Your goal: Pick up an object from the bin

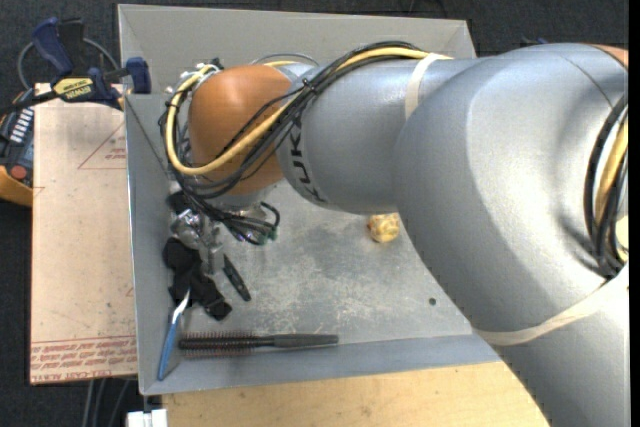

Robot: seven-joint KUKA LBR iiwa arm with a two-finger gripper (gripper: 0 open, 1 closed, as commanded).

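Bin (300,25), grey metal, floor mostly bare. Far left, in the front-left corner: 1 blue-handled tool (170,343), thin, lying along the left wall. Just above it, against the same wall: a black heap (186,267) of small dark, soft-looking pieces, touching one another, single shapes hard to separate. Gripper (207,240) is low in the bin's left half, directly over the heap's right edge and apparently touching it; its metal parts are tangled in view with the dark pieces, so I cannot tell whether the jaws are open, closed or gripping anything. 1 short black stick (236,281) lies tilted just right of the heap. Above the gripper: orange cover (235,130) on the wrist, with yellow and black cables (172,140) looped round it. Along the front wall: 1 long dark brush (255,342), lying flat, its left end near the blue handle. Centre-right floor: 1 small tan lump (383,228), well apart from everything else, close under the arm (480,145), which spans the bin from the right.
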